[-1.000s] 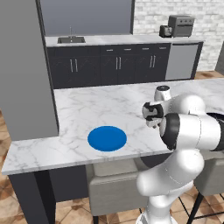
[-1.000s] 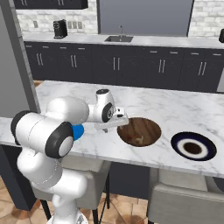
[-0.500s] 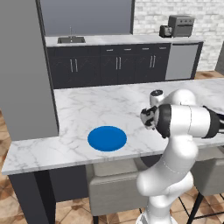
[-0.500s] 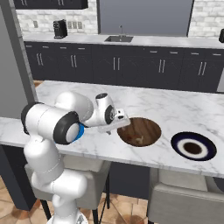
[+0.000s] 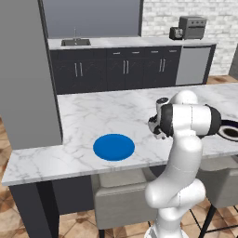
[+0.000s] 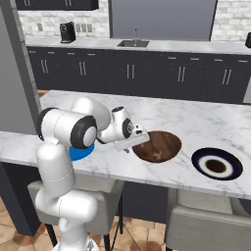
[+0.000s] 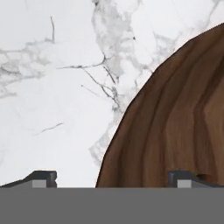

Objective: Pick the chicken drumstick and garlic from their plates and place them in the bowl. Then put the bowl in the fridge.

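Now the two-finger gripper [image 7: 111, 177] straddles the rim of the wide dark-brown wooden bowl [image 6: 158, 145] near the marble counter's [image 5: 93, 111] front edge, jaws spread wide and empty, so a shallow bite could slip or tip it, and whether drumstick and garlic lie inside is too blurred to tell.

We see an evenly bright, rendered kitchen with soft, diffuse light and no harsh glare on the marble table [image 5: 93, 111]. Faint shading sits under the table's edge and around the chairs [image 6: 206, 220], while the dark cabinets [image 6: 147, 73] stay legible. Our hand view is coarse and pixelated, the bowl [image 7: 175, 127] showing blurred wood grain at close range.
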